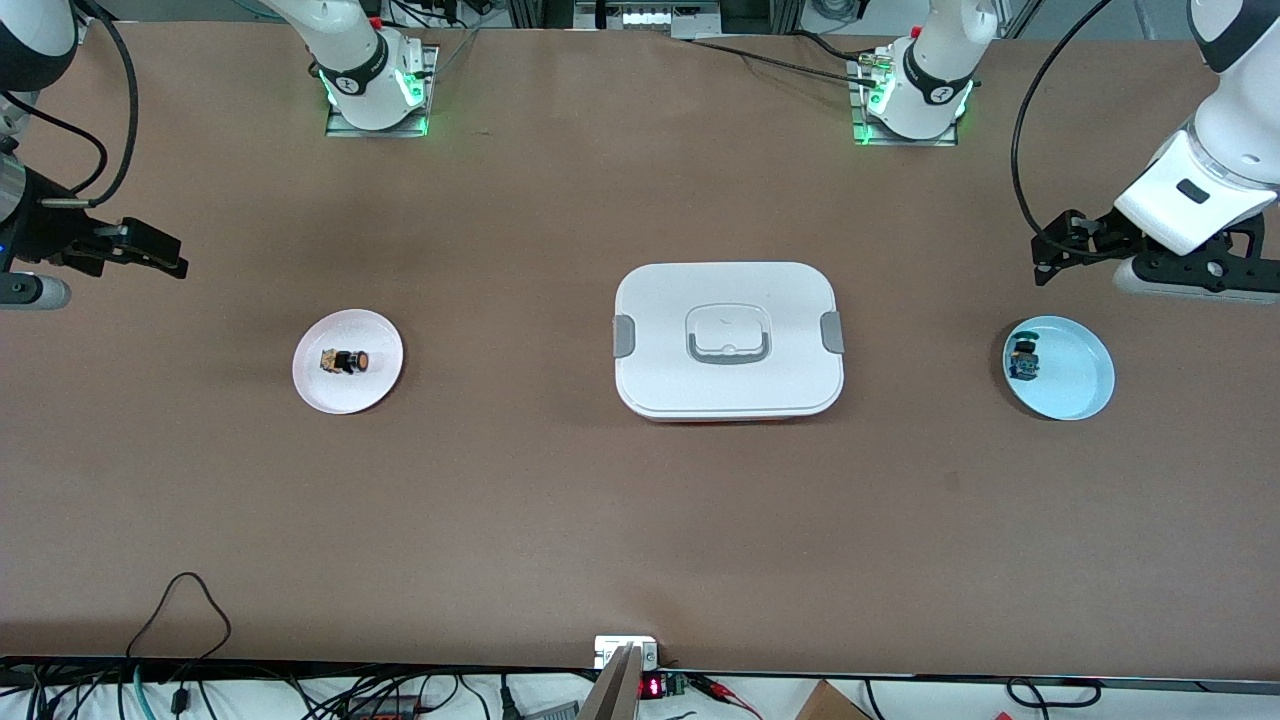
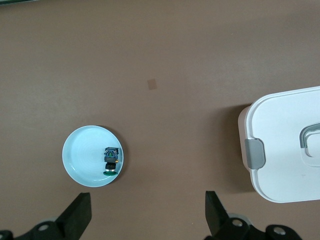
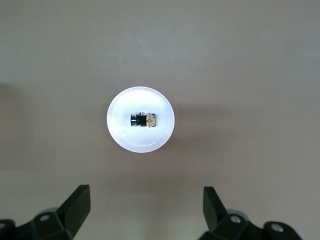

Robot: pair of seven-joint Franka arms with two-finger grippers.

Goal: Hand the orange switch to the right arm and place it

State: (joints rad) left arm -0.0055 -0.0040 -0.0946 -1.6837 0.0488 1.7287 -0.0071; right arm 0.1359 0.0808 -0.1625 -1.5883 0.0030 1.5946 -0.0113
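Note:
The orange switch (image 1: pixel 347 361) lies on its side on a small white plate (image 1: pixel 330 395) toward the right arm's end of the table. The right wrist view shows the same switch (image 3: pixel 143 120) and plate (image 3: pixel 120 137). My right gripper (image 1: pixel 165 255) hangs over bare table at that end, off to the side of the plate. It is open, with nothing between its fingers (image 3: pixel 146 196). My left gripper (image 1: pixel 1050 252) hangs open and empty over bare table at the left arm's end (image 2: pixel 147 205).
A white lidded box (image 1: pixel 728 300) with a handle sits mid-table, also in the left wrist view (image 2: pixel 280 150). A light blue plate (image 1: pixel 1075 370) at the left arm's end holds a green-capped switch (image 1: pixel 1024 360). Cables lie along the table's front edge.

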